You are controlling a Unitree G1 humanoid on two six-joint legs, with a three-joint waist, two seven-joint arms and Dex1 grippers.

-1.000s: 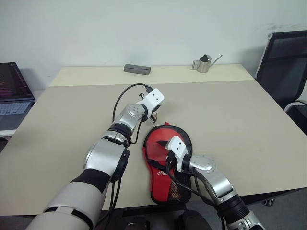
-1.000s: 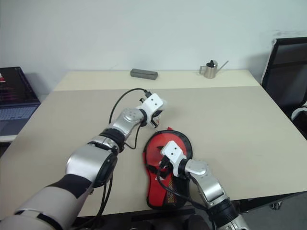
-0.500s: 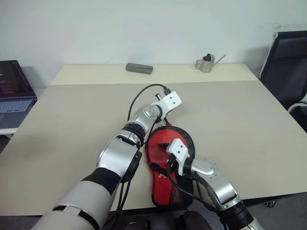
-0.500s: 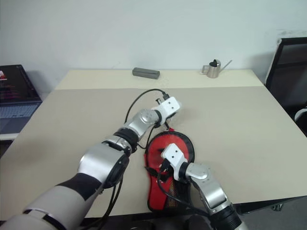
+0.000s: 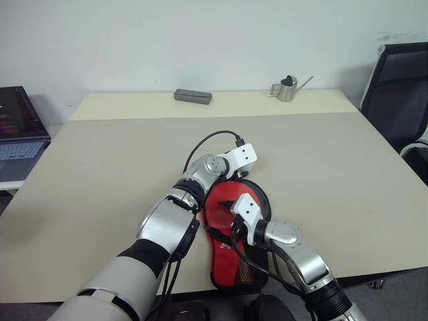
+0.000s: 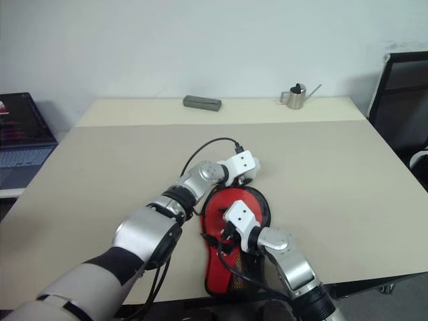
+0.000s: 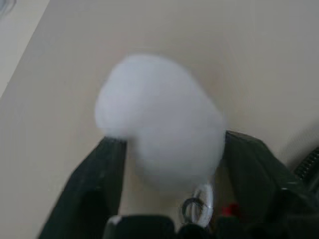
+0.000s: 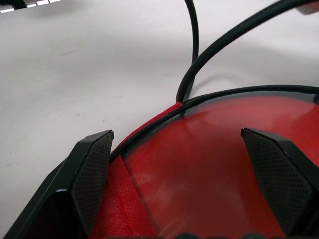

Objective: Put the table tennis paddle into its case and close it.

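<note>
Scene at the lower centre of the head views: the case (image 5: pixel 234 231), red side up with its black mesh pocket toward the near tabletop edge, lies flat on the beige tabletop (image 5: pixel 100 174). The table tennis paddle (image 8: pixel 214 164) shows in the right wrist view as a glossy red face inside the black-edged opening of the case, so it appears already seated; how far the zip is drawn cannot be told.

Left gripper (image 7: pixel 167 149): fingers apart, standing on either side of the white pom-pom (image 7: pixel 159 119) at the far rim of the case, with a small metal ring of its chain visible beneath; holding it between them. Right gripper (image 8: pixel 184 149): fingers spread wide over the red face, holding nothing.

Hazards, as judged from here: the soft pom-pom may squash and slip from the fingers when they pull, or the pull may drag the whole unrestrained case across the tabletop instead of running the zip; the black cable (image 8: pixel 199 64) crossing the rim could snag.

Writing: a small white mark shows on the red cloth near the handle end, too small to read. A laptop (image 5: pixel 17 127) at the left edge shows illegible text.
</note>
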